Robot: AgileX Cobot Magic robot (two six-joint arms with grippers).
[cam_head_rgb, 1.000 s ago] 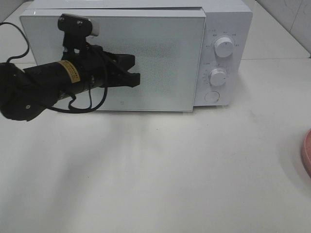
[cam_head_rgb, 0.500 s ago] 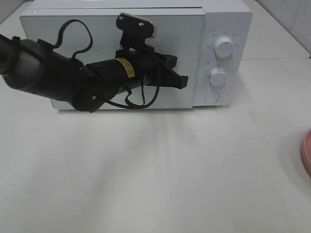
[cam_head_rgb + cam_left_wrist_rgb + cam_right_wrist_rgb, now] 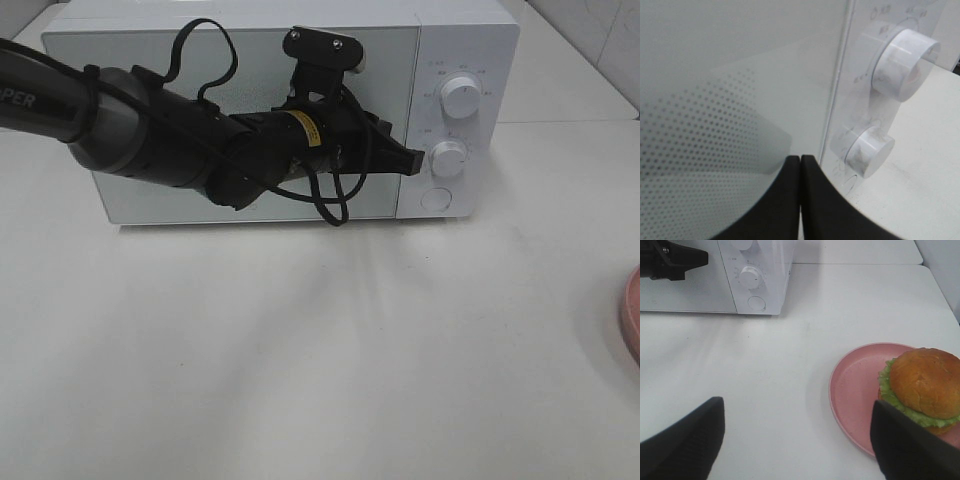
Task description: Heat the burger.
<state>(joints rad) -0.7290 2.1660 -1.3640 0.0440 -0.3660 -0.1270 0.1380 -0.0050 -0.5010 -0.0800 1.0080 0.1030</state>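
1. The burger (image 3: pixel 924 385) sits on a pink plate (image 3: pixel 855 390), toward the plate's far side from the microwave. It is on the white table (image 3: pixel 790 365), well apart from the microwave (image 3: pixel 460 40), out to the robot's right. In the high view only a sliver of the plate's rim shows at the edge.

2. It looks light but soft: a glossy bun over frilly lettuce, stacked loose. A hard pinch would likely crush the bun or shear the layers sideways, and the shiny crust may be a bit slippery. The safer hold is probably low on both sides of the stack with gentle pressure, or by the plate's rim (stiff, and it carries everything at once).

3. The right claw (image 3: pixel 795 440) hangs over bare table just beside the plate, its fingers spread wide and holding nothing; the burger is untouched.

4. The left claw (image 3: pixel 800 190) has its fingers pressed flat together with nothing between them. Its tip is by the door's edge next to the control panel, near the lower knob (image 3: pixel 449 158) and above the round button (image 3: pixel 436 199). Whether it touches the knob I cannot tell.

5. The microwave door (image 3: pixel 250 60) looks closed, so by my reading it must come open before the burger can go inside.
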